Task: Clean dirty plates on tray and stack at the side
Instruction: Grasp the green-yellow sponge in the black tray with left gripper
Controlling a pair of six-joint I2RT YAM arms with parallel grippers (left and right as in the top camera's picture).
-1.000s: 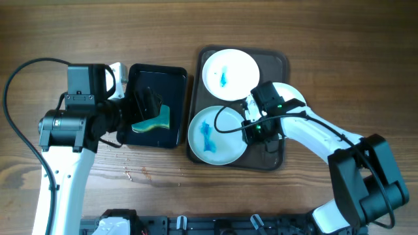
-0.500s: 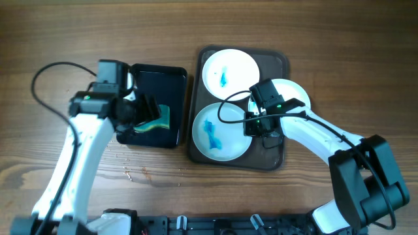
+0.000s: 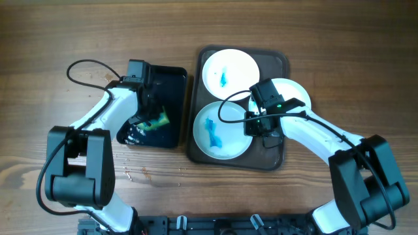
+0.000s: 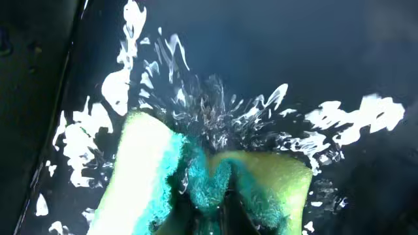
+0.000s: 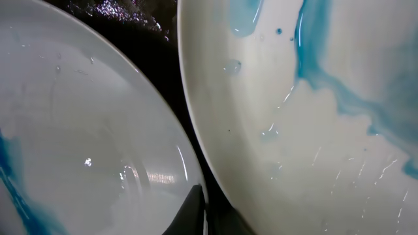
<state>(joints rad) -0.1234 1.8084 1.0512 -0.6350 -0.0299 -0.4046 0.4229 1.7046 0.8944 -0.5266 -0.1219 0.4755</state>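
Note:
Three white plates lie on the brown tray (image 3: 282, 63). The far plate (image 3: 230, 74) and the near plate (image 3: 219, 130) carry blue smears; the third plate (image 3: 292, 94) lies partly under my right arm. My right gripper (image 3: 252, 125) is shut on the near plate's right rim. In the right wrist view, one of its fingers (image 5: 193, 212) lies on that plate (image 5: 78, 130), with the smeared third plate beside it. My left gripper (image 3: 149, 117) is shut on the yellow and teal sponge (image 4: 144, 170), pinching its middle in the wet black basin (image 3: 171, 78).
Water is splashed across the basin floor (image 4: 98, 98) around the sponge. The basin stands just left of the tray on the wooden table (image 3: 339, 39). A few drops mark the wood (image 3: 134, 173) in front of the basin.
My left gripper dropped into the basin and shut on the sponge, folding it and splashing water. My right gripper stayed on the near plate's rim; that plate shifted slightly.

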